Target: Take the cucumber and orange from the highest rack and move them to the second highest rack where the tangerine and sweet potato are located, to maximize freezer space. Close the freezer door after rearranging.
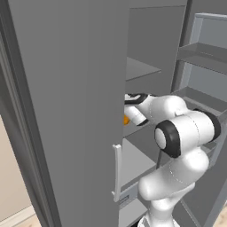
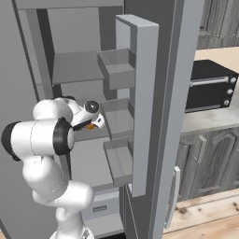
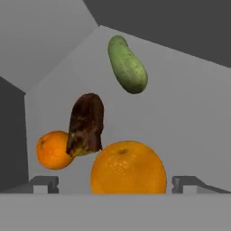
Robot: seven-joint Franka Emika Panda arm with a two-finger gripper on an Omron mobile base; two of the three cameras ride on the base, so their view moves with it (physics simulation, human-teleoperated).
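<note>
The scene is a rendered kitchen with a tall dark grey freezer [image 1: 66, 111] that stands open. In the right base view its freezer door [image 2: 149, 116] is swung out toward the camera, with three pale lipped door trays [image 2: 119, 70] on its inner face. A black oven [image 2: 210, 86] sits on a counter to the right, above dark wooden cabinets [image 2: 210, 158].

The white arm [image 1: 181, 133] reaches into the freezer from the front. The highest rack [image 1: 139, 68] is a bare grey plate in the left base view. The hand is at the level of the second highest rack [image 2: 91, 135], one plate below.

In the hand view four things lie on this grey shelf plate [image 3: 189, 117]. The orange [image 3: 128, 168] is the nearest, large and right in front of the gripper [image 3: 116, 184], between its two finger tips [image 3: 44, 184]. The tips stand wide apart at both sides of the fruit (I cannot tell if they touch it). The gripper is spread open.

To the left of the orange is the smaller tangerine [image 3: 53, 150]. The dark brown sweet potato [image 3: 85, 124] lies just beside it and partly covers it. The cucumber [image 3: 127, 64] lies farther back, well apart from the others, toward the rear wall.

In the left base view a small orange spot [image 1: 126, 119] shows at the gripper, beside the freezer's side wall.
</note>
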